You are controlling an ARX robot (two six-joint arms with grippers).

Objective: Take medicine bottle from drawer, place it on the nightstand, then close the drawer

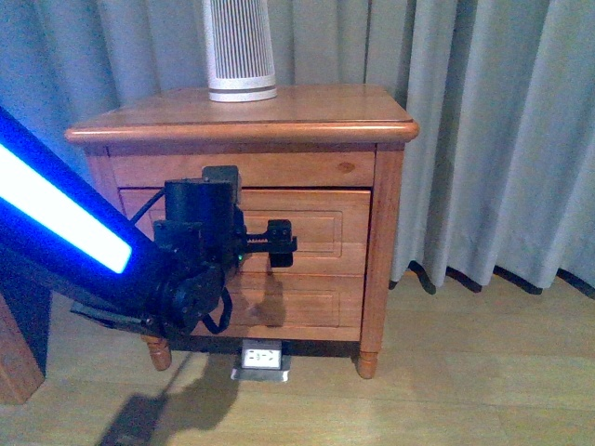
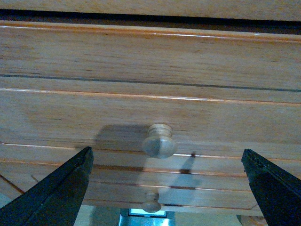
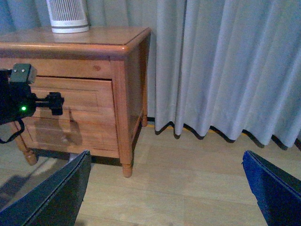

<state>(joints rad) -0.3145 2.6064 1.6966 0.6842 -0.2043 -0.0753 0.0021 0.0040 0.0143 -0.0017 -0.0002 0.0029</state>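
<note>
The left tool (image 2: pixel 165 153) gapes before the knob (image 2: pixel 160 142) of the drawer (image 2: pixel 94 113).

One nightstand (image 1: pixel 325 107). Two drawers: upper drawer (image 1: pixel 325 223), lower drawer (image 1: pixel 307 302). Two knobs: upper knob (image 2: pixel 160 141), lower knob (image 2: pixel 151 202). One white ribbed device (image 1: pixel 240 46). One floor socket (image 1: pixel 261 358).

Nightstand (image 1: pixel 325 113) top: one white ribbed device (image 1: pixel 240 46) upright at 12 o'clock, near back edge. Nightstand stands on pale wood floor (image 1: pixel 465 372); floor socket (image 1: pixel 261 357) at its 6 o'clock
</note>
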